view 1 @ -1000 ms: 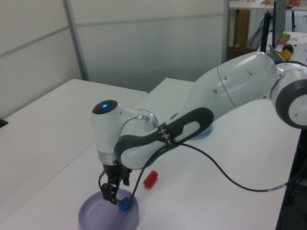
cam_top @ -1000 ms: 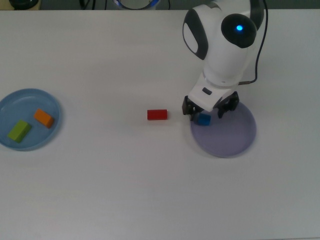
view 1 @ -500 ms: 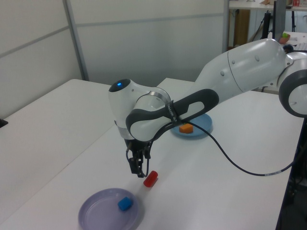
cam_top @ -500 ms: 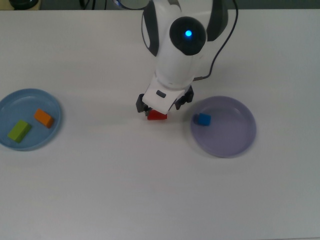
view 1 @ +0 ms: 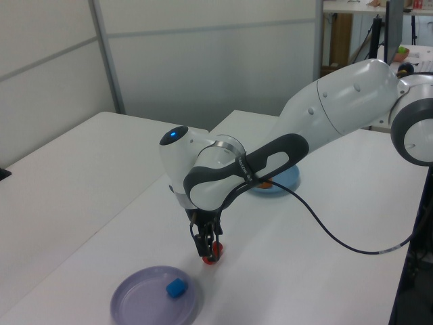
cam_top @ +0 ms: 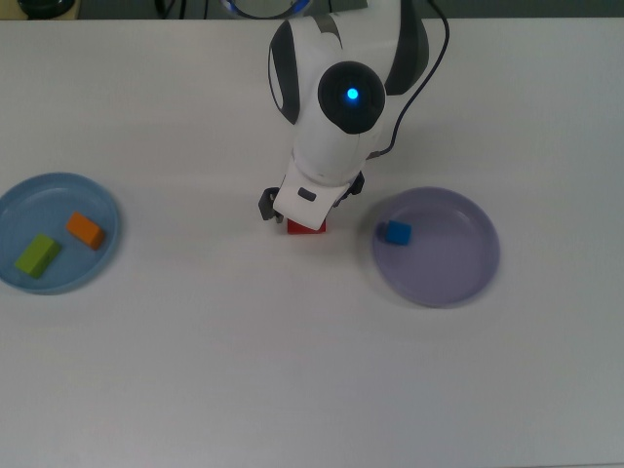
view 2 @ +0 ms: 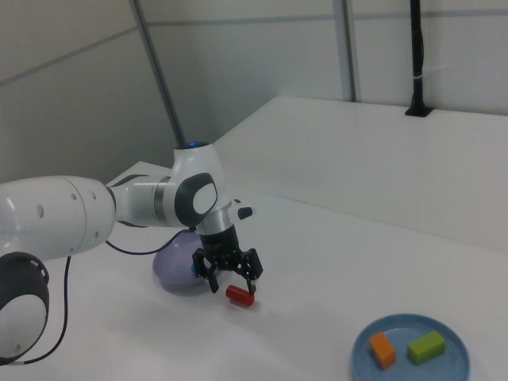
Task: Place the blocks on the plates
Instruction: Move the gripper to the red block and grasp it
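The red block (cam_top: 306, 227) lies on the white table, left of the lavender plate (cam_top: 458, 278) in the top view. My gripper (view 2: 232, 279) is open and low over the red block (view 2: 238, 295), with one finger on either side of it. The wrist hides most of the block in the top view. The blue block (cam_top: 395, 232) rests on the lavender plate near the rim closest to the gripper. The lime-green block (cam_top: 37, 255) and the orange block (cam_top: 85, 230) lie on the light blue plate (cam_top: 24, 205) at the top view's far left.
The arm (view 1: 325, 115) reaches across the table from the left view's right, trailing a black cable (view 1: 338, 240). The table edge (view 1: 399, 298) runs along the left view's right side. Grey wall panels stand behind the table.
The gripper left the blue block on the lavender plate, moved to the top view's left to the red block, and has come down around it.
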